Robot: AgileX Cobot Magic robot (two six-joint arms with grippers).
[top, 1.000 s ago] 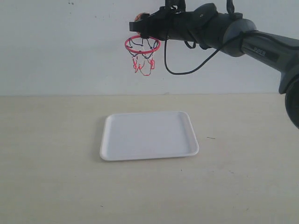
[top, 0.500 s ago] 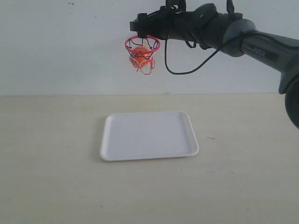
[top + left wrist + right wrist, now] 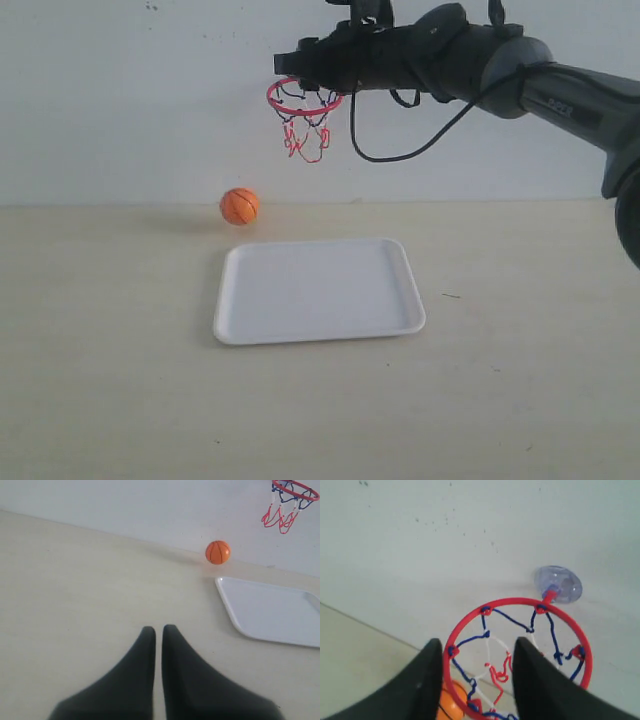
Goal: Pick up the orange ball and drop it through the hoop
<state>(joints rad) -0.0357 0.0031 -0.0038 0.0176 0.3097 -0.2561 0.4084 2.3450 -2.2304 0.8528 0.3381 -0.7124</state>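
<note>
Orange ball (image 3: 239, 206) well below spread right claw (image 3: 288, 66), near tray (image 3: 226, 300).

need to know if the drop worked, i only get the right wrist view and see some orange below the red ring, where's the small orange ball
Observer: The small orange ball with black seams is down at table level, just beyond the far left corner of the white rectangular tray, outside it.
Operator: is the net empty all the way down
Observer: Yes, the net of the red-ringed toy hoop hangs empty.
Operator: left gripper?
Observer: The left gripper is shut on nothing, far from the ball.
</note>
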